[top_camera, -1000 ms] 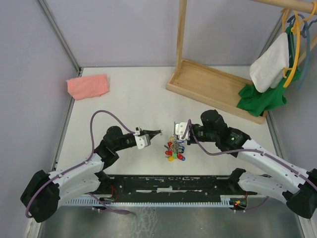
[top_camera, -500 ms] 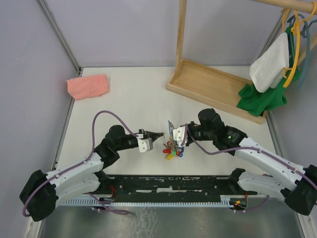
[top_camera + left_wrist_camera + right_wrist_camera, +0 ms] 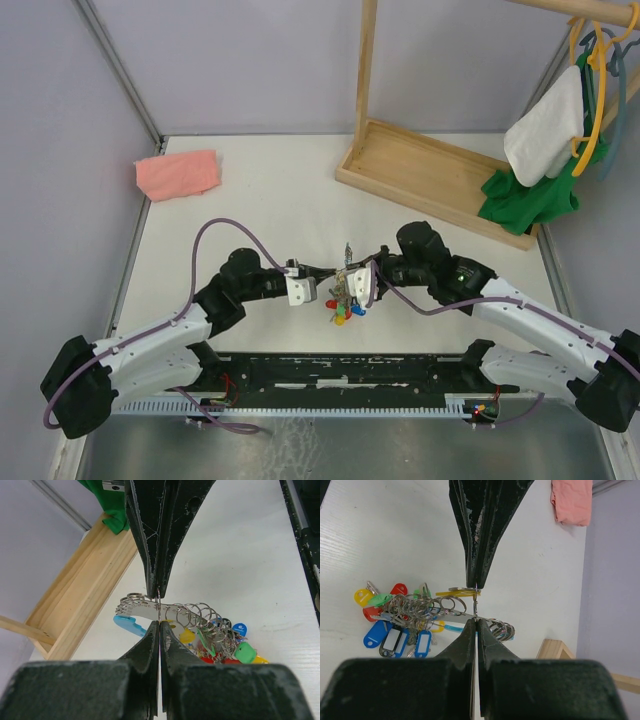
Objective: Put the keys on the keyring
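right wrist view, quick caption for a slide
Right gripper pinching the keyring, with its bunch of coloured-head keys over the white table.

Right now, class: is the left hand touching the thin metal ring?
Touching. The left wrist view shows the left hand shut on the thin metal ring, which is seen edge-on and pinched between its fingertips.

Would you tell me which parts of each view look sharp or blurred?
Left wrist view: black left gripper blurred at its near base, bunch of coloured-head keys sharp. Right wrist view: right gripper likewise, keys crisp. Top view: evenly lit, soft shadows.
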Available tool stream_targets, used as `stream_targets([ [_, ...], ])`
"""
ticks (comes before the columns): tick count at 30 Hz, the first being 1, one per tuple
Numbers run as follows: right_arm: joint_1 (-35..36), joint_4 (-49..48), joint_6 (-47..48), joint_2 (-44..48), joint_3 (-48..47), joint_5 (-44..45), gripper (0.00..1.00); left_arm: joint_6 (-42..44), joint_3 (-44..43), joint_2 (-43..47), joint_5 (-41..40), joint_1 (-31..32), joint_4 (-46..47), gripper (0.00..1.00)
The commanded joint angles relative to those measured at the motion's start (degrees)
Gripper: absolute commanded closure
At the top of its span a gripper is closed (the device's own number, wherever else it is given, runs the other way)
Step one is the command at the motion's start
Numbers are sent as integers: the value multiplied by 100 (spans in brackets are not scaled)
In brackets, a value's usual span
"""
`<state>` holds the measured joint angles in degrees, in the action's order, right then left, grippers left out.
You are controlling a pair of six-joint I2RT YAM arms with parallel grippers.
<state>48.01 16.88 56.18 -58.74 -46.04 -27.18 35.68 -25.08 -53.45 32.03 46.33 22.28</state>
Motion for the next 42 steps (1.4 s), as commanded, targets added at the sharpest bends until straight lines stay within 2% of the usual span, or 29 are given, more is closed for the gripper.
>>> stream_targets([
  [1, 92, -424, 251, 46, -48, 0, 99, 128, -279, -46, -76, 69, 6, 97],
  [25, 215, -224, 253, -85, -150, 145, 99, 64, -358, -57, -176, 111, -31, 97],
  [42, 331, -301, 49, -170, -239, 274, 99, -16, -295, -69, -92, 191, 294, 97],
])
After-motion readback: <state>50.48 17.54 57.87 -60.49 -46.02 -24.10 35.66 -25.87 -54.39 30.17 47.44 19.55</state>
